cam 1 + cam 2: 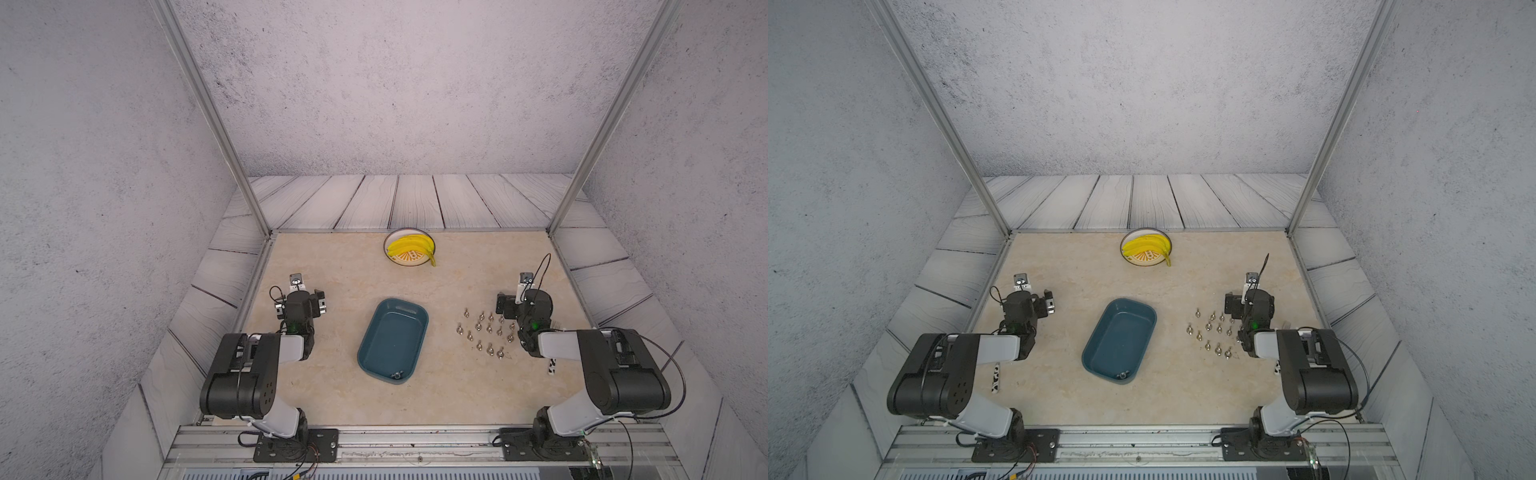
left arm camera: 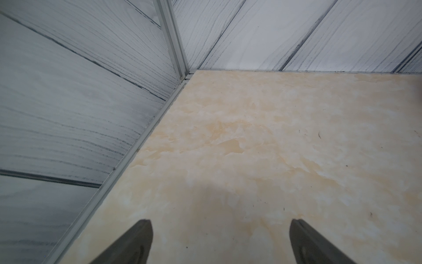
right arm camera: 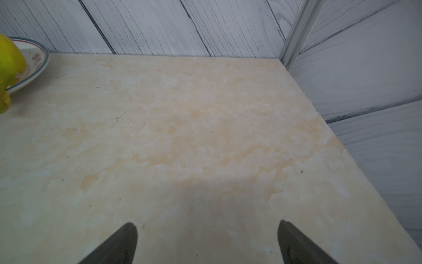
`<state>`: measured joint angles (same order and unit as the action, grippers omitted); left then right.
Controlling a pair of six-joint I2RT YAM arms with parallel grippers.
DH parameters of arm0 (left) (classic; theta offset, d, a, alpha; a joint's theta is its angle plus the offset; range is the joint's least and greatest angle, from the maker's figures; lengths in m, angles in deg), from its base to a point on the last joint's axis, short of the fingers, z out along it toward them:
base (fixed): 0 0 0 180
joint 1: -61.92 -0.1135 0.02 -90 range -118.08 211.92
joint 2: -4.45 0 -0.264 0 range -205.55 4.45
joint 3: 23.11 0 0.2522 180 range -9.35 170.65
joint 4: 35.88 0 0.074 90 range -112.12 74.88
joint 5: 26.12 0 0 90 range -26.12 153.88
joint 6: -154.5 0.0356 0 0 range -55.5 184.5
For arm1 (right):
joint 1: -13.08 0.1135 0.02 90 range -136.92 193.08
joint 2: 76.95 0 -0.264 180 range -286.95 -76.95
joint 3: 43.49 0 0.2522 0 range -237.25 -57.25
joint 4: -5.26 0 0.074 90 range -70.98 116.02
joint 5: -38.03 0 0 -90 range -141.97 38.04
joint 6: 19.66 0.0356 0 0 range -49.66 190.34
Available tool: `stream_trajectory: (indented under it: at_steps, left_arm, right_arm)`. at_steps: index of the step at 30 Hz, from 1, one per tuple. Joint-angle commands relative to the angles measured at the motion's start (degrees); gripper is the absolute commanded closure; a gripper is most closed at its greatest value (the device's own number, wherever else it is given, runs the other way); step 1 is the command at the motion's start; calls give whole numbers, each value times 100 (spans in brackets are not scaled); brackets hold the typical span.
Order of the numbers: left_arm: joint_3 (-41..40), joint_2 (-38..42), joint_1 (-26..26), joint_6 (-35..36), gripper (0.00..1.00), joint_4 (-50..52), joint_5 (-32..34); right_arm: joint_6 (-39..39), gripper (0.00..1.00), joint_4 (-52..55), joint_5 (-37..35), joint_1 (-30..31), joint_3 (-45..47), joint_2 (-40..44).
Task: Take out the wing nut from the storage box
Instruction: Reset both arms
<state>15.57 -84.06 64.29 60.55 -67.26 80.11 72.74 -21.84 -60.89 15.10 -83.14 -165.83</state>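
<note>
Left pincer (image 2: 219, 225) and right pincer (image 3: 206, 225) both gape wide and empty, the blue box (image 1: 388, 332) holds 1 wing nut (image 1: 395, 375) at its near end, and the plate (image 1: 405, 261) carries bananas (image 1: 409, 244).

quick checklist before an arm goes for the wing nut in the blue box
1. Target present: one wing nut lies in the storage box, at its near corner: ok.
2. Jaws of the left gripper apart, nothing between them: ok.
3. Jaws of the right gripper apart, nothing between them: ok.
4. Space above the box free of both arms, seen in both top views: ok.
5. The loose wing nuts lie on the table apart from the box, none touching its rim: ok.
6. How the target's wings stand for a grasp: too small to see, cannot tell.
</note>
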Motion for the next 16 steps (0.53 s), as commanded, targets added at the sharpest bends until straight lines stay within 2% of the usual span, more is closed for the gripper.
stream_trajectory:
  at_steps: [1,16]
  left_arm:
    - [82,93,-38,-32,1,52,-9]
    - [78,100,-37,-36,0,63,-17]
  right_arm:
    - [43,0,33,49,-1,-83,107]
    - [61,0,34,49,-7,-86,92]
